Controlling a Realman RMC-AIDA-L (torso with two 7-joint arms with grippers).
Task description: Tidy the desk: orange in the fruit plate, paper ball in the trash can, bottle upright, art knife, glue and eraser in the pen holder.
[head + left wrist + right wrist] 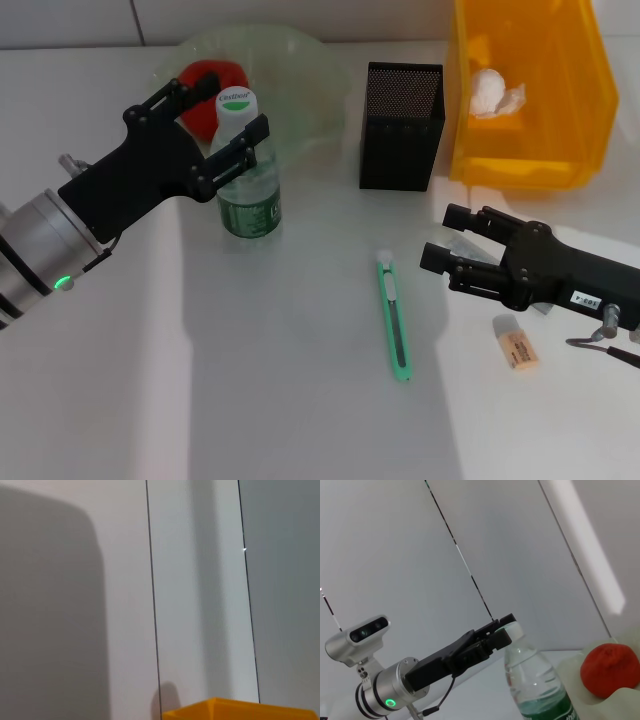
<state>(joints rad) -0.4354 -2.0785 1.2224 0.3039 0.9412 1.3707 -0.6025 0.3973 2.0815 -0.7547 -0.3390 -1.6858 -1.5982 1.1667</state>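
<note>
The bottle [250, 195] [535, 680] stands upright in front of the green fruit plate [300, 70]. My left gripper [238, 108] [507, 627] is opening around its neck and shoulder. The orange [205, 72] [610, 670] lies in the plate. A white paper ball [492, 92] rests in the yellow trash can [530, 150] [240, 710]. The green art knife [394, 315] lies flat on the desk, and the eraser [516, 342] lies to its right. My right gripper [445, 238] hovers open between them, holding nothing. The black mesh pen holder [400, 150] stands at the back. The glue lies on the desk under my right gripper, partly hidden by it.
The pen holder and the trash can stand side by side at the back right, the plate at the back left. White desk stretches in front of the bottle and the knife. A tiled wall rises behind the desk.
</note>
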